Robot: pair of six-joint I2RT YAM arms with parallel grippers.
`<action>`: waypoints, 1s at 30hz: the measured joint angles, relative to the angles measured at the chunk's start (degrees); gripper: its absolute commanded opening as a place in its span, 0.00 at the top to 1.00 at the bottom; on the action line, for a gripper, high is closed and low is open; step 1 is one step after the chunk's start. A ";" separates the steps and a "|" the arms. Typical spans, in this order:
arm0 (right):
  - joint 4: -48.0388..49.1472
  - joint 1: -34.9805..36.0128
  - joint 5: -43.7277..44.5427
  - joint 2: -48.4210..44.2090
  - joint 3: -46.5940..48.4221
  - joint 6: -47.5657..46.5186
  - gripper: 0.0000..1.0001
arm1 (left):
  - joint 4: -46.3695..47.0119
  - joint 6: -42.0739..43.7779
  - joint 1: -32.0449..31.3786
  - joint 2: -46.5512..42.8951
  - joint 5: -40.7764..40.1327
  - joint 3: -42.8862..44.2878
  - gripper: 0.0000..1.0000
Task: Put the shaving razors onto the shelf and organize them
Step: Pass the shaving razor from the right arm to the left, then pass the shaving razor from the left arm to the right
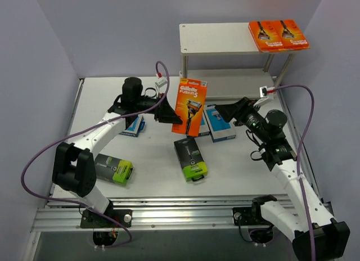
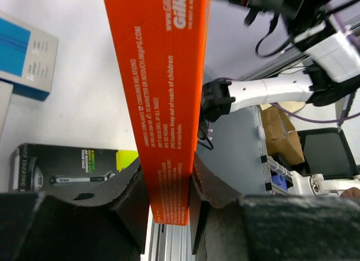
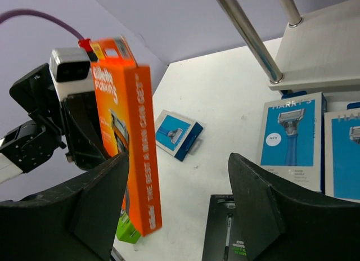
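Orange packs (image 1: 279, 35) atop shelf (image 1: 214, 39); blue packs (image 1: 219, 124), black packs (image 1: 190, 157) on table (image 1: 242, 165)

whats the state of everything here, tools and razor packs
left tool: shut on held orange pack
held orange pack: upright, off the table
right tool: open, empty
two orange packs: flat, side by side on shelf top board
two black packs: flat on table, apart
blue packs: flat on table

On the shelf (image 1: 216, 39), the top board's left lies bare; two orange packs (image 1: 278, 35) fill its right end; the lower tier seems open.
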 measured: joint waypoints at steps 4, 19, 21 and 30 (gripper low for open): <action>-0.39 -6.78 -8.72 2.29 2.40 -0.68 0.33 | -18.01 13.88 -3.48 0.02 -3.34 2.34 0.98; -18.95 -9.68 -29.31 8.44 20.02 -17.03 0.36 | -47.71 34.80 -10.23 1.18 -14.08 4.35 0.98; -21.97 -9.31 -29.51 8.41 19.91 -18.95 0.36 | -48.74 35.23 -10.95 1.18 -14.56 4.35 0.98; -29.22 -6.38 -29.86 8.59 17.79 -23.89 0.40 | -52.43 36.52 -14.99 0.50 -15.28 4.35 0.98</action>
